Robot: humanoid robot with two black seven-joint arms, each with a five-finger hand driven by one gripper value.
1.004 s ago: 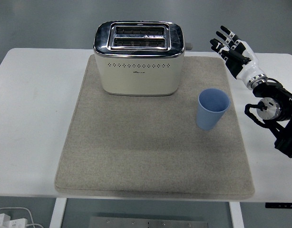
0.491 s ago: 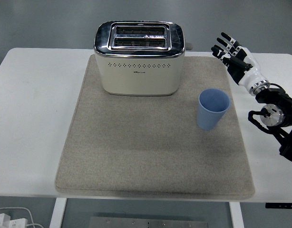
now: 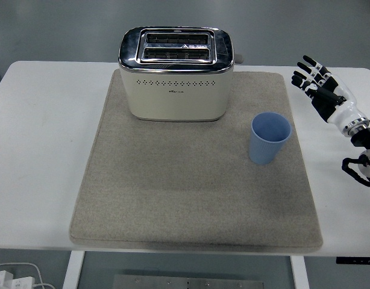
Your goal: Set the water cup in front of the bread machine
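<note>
Blue cup [image 3: 270, 138] stands upright on the grey mat [image 3: 191, 198], right of centre; right hand [image 3: 320, 84] at the frame's right edge, fingers spread, empty.

Right hand [image 3: 320, 84] raised at right edge, fingers [image 3: 307, 67] spread, empty; wrist angled down-right.

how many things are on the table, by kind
toaster: 1
blue cup: 1
grey mat: 1
total: 3
</note>
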